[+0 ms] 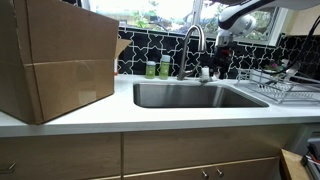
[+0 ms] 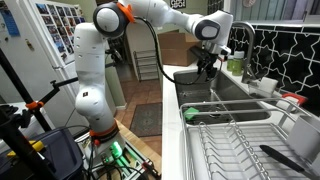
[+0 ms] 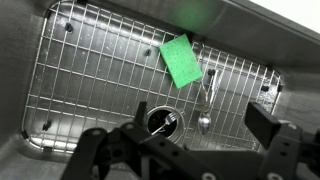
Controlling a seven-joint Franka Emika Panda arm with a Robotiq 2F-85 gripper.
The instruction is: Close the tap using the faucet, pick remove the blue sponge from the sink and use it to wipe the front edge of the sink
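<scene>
The steel sink point(image 1: 195, 96) has a wire grid on its floor, seen in the wrist view point(image 3: 80, 70). A green sponge point(image 3: 181, 62) lies flat on the grid near the far wall; no blue sponge shows. The curved faucet point(image 1: 193, 42) stands behind the sink and also shows in an exterior view point(image 2: 243, 38). My gripper point(image 3: 178, 135) hangs open and empty above the sink, over the drain, apart from the sponge. It shows in both exterior views point(image 1: 222, 52) point(image 2: 207, 66), close to the faucet. I cannot tell whether water runs.
A spoon point(image 3: 205, 110) lies on the grid beside the sponge, and a fork point(image 3: 163, 121) sits in the drain. A large cardboard box point(image 1: 55, 60) stands on the counter. A dish rack point(image 1: 280, 82) point(image 2: 240, 140) flanks the sink. Green bottles point(image 1: 158, 68) stand by the faucet.
</scene>
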